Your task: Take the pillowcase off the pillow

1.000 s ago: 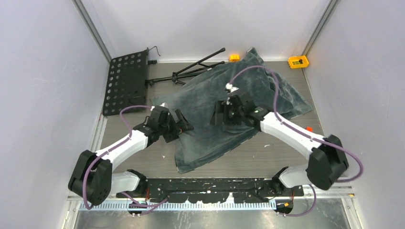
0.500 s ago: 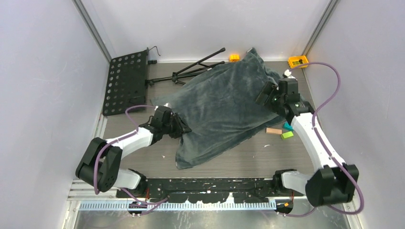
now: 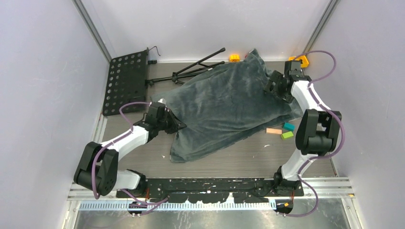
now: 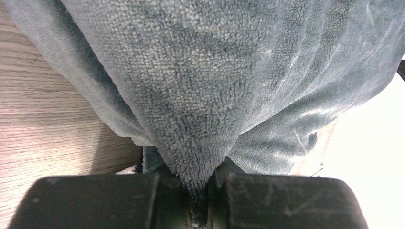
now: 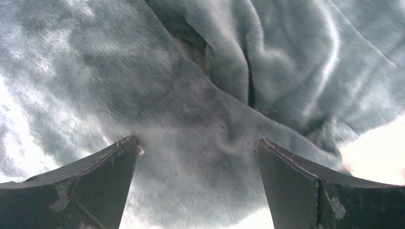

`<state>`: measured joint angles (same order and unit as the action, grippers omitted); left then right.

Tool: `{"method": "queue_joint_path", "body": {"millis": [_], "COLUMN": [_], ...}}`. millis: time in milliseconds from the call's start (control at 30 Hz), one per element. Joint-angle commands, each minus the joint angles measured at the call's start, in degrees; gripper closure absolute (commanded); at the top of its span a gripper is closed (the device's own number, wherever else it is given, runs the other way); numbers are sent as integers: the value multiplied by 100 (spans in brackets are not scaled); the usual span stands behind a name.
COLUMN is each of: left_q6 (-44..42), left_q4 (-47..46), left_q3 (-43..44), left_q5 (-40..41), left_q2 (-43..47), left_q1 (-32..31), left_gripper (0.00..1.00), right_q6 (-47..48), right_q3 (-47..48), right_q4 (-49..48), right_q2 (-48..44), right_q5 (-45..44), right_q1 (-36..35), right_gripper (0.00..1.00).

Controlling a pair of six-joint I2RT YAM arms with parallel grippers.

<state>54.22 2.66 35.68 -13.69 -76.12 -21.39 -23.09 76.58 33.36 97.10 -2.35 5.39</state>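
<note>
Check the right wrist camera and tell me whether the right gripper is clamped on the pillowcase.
No: the right gripper stands wide open, with no fold of the pillowcase pinched between its fingers.

Fleecy, matt plush cloth pillowcase [image 3: 224, 107] on smooth, pale wood-grain table [image 3: 248, 152]

Soft, even overhead light is filling the top view, casting only faint shadows under the pillowcase [image 3: 224, 105] onto the table [image 3: 143, 161]. Both wrist views are blowing out to white toward their right edges, and the right one is smearing slightly.
</note>
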Motion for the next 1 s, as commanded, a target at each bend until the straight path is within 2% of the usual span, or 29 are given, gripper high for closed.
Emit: {"method": "queue_joint_path", "body": {"millis": [0, 67, 133, 267, 300, 467, 667, 700, 767, 867, 967], "left_q6": [-134, -160, -158, -144, -140, -437, -1355, -1493, -1679, -1965, -2301], "left_q4": [-17, 49, 96, 241, 287, 793, 2325, 2575, 3111, 3436, 3675], "left_q3": [262, 343, 433, 688, 762, 1265, 2078, 2217, 2599, 3111, 3684], "left_q5": [0, -20, -72, -278, -327, -351, 142, 283, 819, 959, 1144], "left_q2": [343, 377, 366, 288, 290, 544, 1343, 1485, 1755, 1884, 1652], "left_q1": [134, 135, 135, 150, 159, 262, 548, 639, 908, 1347, 1442], "left_gripper": [100, 100, 100, 100, 100, 100, 100, 100, 100, 100, 100], "right_q6": [438, 354, 212, 85, 87, 324, 203, 168, 131, -40, -419], "right_q3": [651, 698, 606, 1312, 1598, 2785, 3004, 3009, 2897, 2398, 1561], "right_q4": [194, 9, -431, -413, -262, 587, 1301, 1469, 1602, 1508, 1094], "right_q2": [555, 669, 540, 401, 435, 370, -428, -571, -863, -1327, -1743], "right_q5": [950, 1192, 1403, 1803, 1925, 2206, 2307, 2327, 2318, 2187, 2189], "right_q1": [-12, -14, -11, -21, -25, -224, -532, -754, -1160, -1775, -2214], "right_gripper": [2, 10, 30, 90, 98, 100, 100, 100, 100, 100, 100]}}
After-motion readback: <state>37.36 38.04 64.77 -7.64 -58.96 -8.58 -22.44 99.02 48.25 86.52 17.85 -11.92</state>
